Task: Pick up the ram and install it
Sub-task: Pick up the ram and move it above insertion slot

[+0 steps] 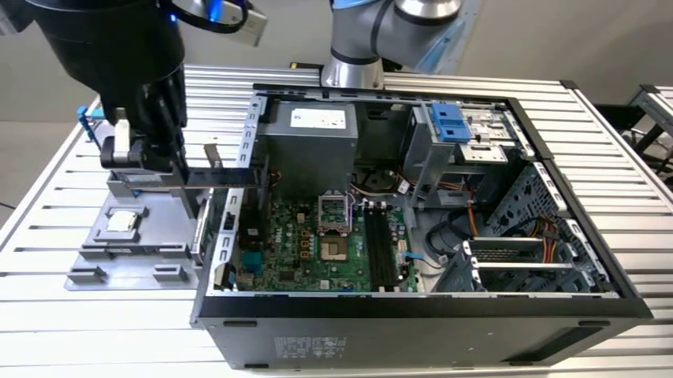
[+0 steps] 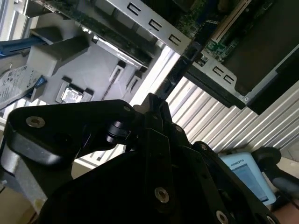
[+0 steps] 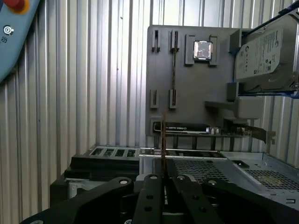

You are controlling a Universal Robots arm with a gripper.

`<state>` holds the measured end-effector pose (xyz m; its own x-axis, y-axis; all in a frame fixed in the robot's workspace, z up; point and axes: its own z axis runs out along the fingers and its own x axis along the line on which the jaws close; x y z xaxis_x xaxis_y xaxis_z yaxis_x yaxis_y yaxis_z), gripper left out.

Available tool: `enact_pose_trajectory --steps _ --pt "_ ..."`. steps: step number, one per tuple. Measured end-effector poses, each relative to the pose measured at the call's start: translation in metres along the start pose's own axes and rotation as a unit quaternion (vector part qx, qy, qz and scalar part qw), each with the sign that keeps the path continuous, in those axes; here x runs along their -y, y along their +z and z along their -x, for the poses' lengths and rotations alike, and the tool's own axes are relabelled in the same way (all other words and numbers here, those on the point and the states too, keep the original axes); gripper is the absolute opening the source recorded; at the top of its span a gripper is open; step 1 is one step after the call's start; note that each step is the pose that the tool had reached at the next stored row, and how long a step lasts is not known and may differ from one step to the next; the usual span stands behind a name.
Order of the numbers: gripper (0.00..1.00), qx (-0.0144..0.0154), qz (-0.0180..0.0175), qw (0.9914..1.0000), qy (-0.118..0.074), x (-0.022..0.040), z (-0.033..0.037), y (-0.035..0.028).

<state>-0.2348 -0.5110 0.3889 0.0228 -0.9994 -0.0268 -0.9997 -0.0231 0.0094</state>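
Item: tool (image 3: pixel 163 176), black, two-fingered, mounted on the arm. Position in the exterior view: nine o'clock of the open computer case (image 1: pixel 421 315), hanging over the grey tray (image 1: pixel 158 216). State: fingers drawn together onto the ram (image 3: pixel 163 140), one on each flat face. Item: ram, a thin stick, seen edge-on in both wrist views as a narrow dark line rising from between the fingertips. Location: in the tool's grip, lifted off the tray, over the tray border next to the case wall, outside the case and not seated in the slots. Item: counter (image 1: pixel 600 142), ribbed metal slats, carrying case and tray. Item: case, lying on its side and open, with the motherboard (image 1: pixel 305 252) exposed. In the exterior view the long black slots (image 1: pixel 381 244) run twelve to six o'clock near the board's three o'clock edge. Item: tray, a grey moulded holder, just beside the case at its nine o'clock side. It carries a square silver processor chip (image 3: pixel 202 50), a hard drive (image 3: pixel 261 53) in a blue frame, and an expansion card (image 3: pixel 187 128) standing on edge at the border nearest the case. Item: blue pendant (image 3: pixel 14 42) with a red button, on the counter apart from the tray.
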Motion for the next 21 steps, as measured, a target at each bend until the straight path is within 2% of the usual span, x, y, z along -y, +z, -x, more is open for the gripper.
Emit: enact_pose_trajectory --steps 8,21 --pt "0.00 0.0000 0.0002 1.00000 0.000 0.0364 -0.0008 -0.0004" --pt "0.00 0.0000 0.0002 1.00000 0.000 0.0907 -0.0021 -0.0009"
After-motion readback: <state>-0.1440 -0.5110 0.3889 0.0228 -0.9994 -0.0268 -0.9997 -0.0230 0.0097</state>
